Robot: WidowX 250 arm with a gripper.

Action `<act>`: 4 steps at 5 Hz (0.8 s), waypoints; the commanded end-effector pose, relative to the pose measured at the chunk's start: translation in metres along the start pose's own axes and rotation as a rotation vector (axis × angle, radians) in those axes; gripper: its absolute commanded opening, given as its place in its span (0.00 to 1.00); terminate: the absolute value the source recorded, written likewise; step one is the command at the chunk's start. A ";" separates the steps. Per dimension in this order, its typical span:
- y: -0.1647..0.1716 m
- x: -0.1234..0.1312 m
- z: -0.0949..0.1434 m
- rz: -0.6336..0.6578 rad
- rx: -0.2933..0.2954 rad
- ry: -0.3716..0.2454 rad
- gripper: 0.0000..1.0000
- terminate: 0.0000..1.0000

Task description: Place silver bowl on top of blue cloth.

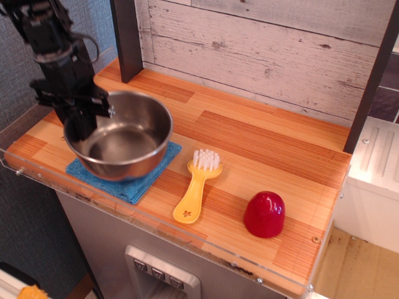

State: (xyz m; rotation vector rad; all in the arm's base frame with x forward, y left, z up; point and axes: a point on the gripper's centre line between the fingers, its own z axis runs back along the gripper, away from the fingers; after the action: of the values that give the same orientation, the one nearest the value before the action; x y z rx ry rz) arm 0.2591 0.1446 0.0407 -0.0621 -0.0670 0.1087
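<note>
The silver bowl (121, 140) is large, round and shiny, and sits low over the blue cloth (146, 179), covering most of it. I cannot tell whether it rests on the cloth. Only the cloth's front and right edges show. My black gripper (80, 117) comes down from the upper left and is shut on the bowl's left rim.
A yellow brush (198, 185) with white bristles lies just right of the cloth. A small red dome-shaped cup (264, 213) stands at the front right. The wooden counter (262, 143) has a clear plastic front edge and a plank wall behind. A dark post (127, 37) stands at the back left.
</note>
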 end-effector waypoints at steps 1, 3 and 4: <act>0.000 0.003 0.009 -0.028 0.055 0.016 1.00 0.00; -0.009 0.011 0.044 -0.056 0.089 -0.033 1.00 0.00; -0.018 0.026 0.086 -0.031 0.060 -0.035 1.00 0.00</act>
State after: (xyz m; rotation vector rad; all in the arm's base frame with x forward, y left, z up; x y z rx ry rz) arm 0.2817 0.1318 0.1116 -0.0239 -0.0479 0.0819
